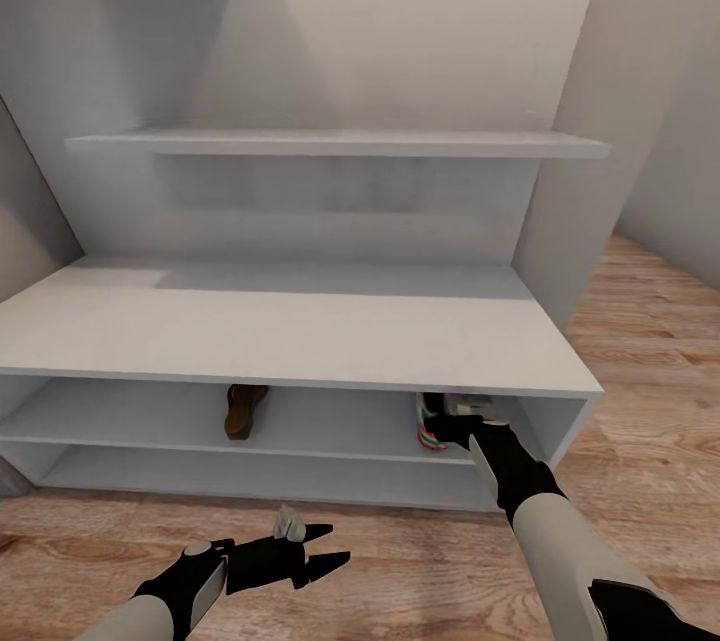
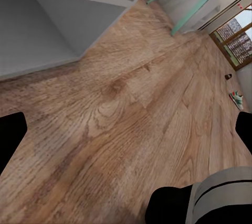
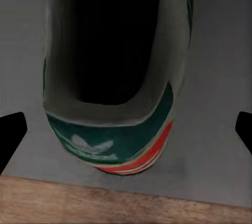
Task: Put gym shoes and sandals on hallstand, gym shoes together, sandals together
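Note:
The pale grey hallstand [image 1: 300, 331] stands in front of me. A dark brown sandal [image 1: 245, 409] lies on its upper open shelf row, left of centre. At the right end of that row a white gym shoe [image 1: 430, 424] with green and red accents rests on the shelf. My right gripper [image 1: 455, 416] reaches in behind its heel [image 3: 113, 140]. In the right wrist view the fingertips [image 3: 11, 132] stand wide apart, clear of the shoe. My left gripper [image 1: 315, 541] hovers open over the corridor floor [image 2: 121, 114]. Far down the corridor, another gym shoe [image 2: 236, 98] and a sandal [image 2: 228, 76] lie on the floor.
A stepped upper shelf [image 1: 340, 143] juts out above the bench top. A grey wall panel [image 1: 570, 121] closes the hallstand's right side, with floor [image 1: 650, 341] beyond it. A window [image 2: 236, 40] shows at the corridor's far end.

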{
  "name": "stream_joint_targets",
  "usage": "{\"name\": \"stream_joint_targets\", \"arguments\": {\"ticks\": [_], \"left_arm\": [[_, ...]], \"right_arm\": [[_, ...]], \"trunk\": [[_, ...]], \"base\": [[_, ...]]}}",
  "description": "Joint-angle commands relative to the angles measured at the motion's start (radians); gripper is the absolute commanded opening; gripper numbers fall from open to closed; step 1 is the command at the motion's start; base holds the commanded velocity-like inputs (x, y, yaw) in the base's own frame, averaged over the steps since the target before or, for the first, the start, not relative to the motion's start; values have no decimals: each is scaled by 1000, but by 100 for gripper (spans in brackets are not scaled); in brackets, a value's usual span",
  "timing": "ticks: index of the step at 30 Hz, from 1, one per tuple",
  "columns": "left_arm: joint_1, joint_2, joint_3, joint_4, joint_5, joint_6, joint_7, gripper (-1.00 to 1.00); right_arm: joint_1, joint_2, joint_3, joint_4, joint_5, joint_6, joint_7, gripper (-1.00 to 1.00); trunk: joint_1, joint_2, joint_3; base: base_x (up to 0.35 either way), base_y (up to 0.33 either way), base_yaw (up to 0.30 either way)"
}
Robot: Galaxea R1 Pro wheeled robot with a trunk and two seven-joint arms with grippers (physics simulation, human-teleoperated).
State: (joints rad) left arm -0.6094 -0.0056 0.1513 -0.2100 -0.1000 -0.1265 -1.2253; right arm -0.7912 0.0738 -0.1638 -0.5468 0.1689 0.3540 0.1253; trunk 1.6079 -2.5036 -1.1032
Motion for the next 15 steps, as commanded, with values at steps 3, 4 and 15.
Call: {"name": "stream_joint_targets", "arguments": {"ticks": [3,4,15], "left_arm": [[0,-1,8,0,-10,-10,-2,100],[0,-1,8,0,-10,-10,-2,100],[-1,-1,8,0,-10,-10,-2,100]], "right_arm": [[0,1,-8,-2,11,5,8,100],[0,1,-8,-2,11,5,8,100],[0,1,-9,-4,6,5,10,100]], "trunk": [[0,0,-1],[0,0,-1],[0,0,-1]], "base": [[0,0,0],[0,0,0],[-264,0,0]]}}
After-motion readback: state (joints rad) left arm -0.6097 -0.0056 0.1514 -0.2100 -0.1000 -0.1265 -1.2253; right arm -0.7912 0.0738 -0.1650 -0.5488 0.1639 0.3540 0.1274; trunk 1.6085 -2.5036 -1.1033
